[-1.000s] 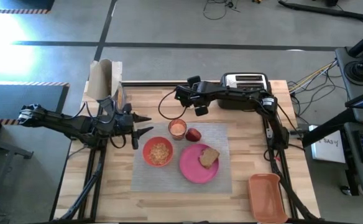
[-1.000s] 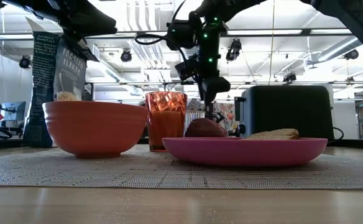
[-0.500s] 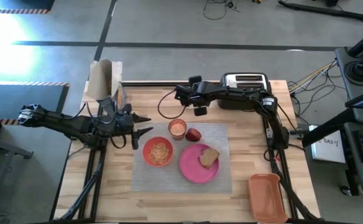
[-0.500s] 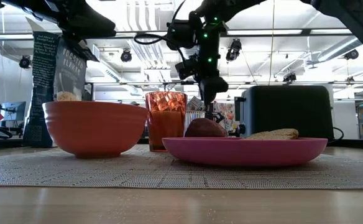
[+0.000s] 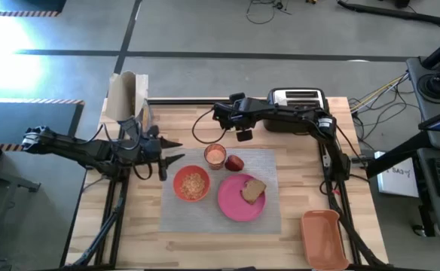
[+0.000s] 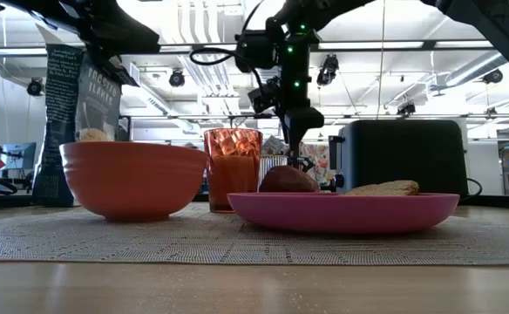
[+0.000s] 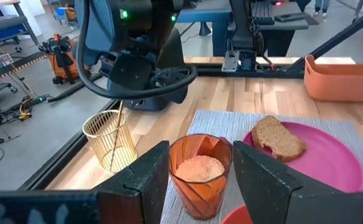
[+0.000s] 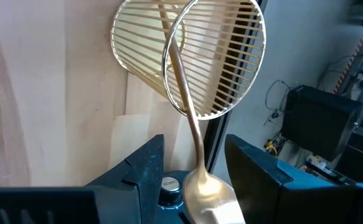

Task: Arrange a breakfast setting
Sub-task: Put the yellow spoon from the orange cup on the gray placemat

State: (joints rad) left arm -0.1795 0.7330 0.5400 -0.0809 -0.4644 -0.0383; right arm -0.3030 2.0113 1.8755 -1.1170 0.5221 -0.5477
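On the grey placemat [image 5: 269, 214] stand the pink plate [image 5: 235, 205] with the toast [image 5: 253, 190], the orange-red bowl [image 5: 192, 184], the glass [image 5: 215, 156] and the red fruit [image 5: 235, 162]. My right gripper [image 8: 194, 152] hangs over the far middle of the table, part open around a gold spoon [image 8: 191, 124]. The spoon's handle reaches into a gold wire holder [image 8: 188, 59] standing on the wood. My left gripper [image 5: 181, 150] hovers open left of the mat, pointing at the glass [image 7: 197, 174]. My right gripper has the spoon's bowl end [image 8: 207, 190] between its two open fingers, which slant down from above. The handle [image 8: 180, 81] runs on away from the fingers, and its far end is inside the wire holder.
A black-and-silver toaster [image 5: 297, 98] stands at the far right, behind my right arm. A cereal bag [image 5: 126, 96] stands at the far left corner. An orange bin [image 5: 324, 239] sits at the near right corner. Bare wood lies along the near edge.
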